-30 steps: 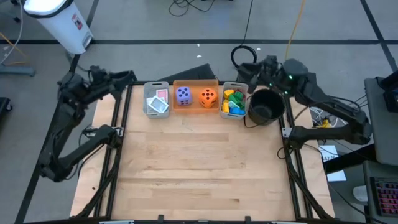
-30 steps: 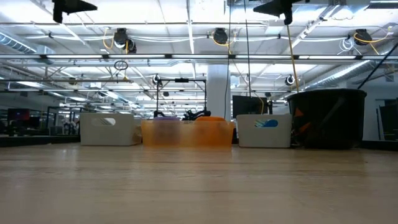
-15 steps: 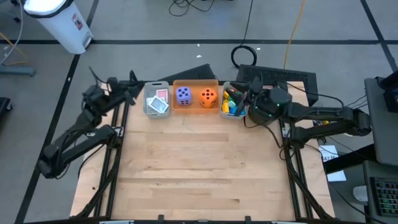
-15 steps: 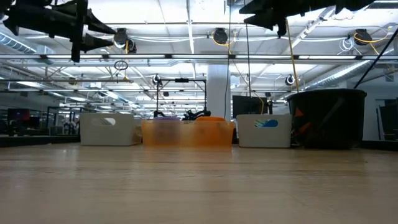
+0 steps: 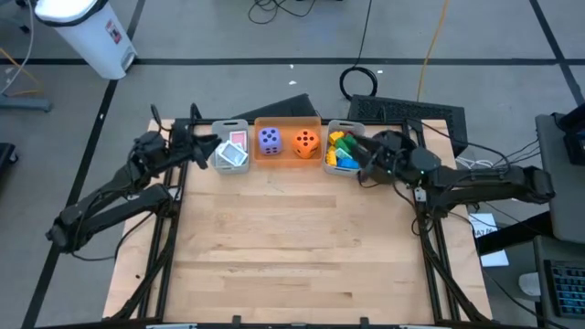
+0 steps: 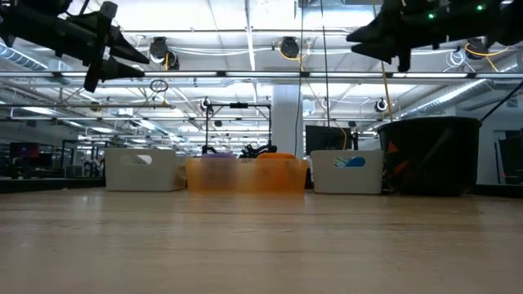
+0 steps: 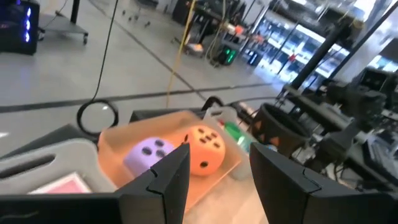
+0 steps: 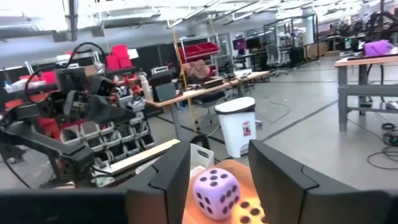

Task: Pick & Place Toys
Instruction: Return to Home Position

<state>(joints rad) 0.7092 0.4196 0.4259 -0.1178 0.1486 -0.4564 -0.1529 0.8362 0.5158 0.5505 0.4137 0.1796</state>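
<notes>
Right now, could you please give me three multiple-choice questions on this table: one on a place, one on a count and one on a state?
1. Where do the purple die and the orange die lie?
A. in the orange bin
B. on the floor
C. on the bare tabletop

2. How many bins stand in the row?
A. two
B. three
C. five

3. How is the left gripper?
A. shut on a card
B. open and empty
C. shut on a die

Answers:
1 A: both dice sit inside the orange walls.
2 B: the row is the left gray bin, the orange bin and the right gray bin.
3 B: its wrist view shows the fingers apart with nothing between them.
</notes>
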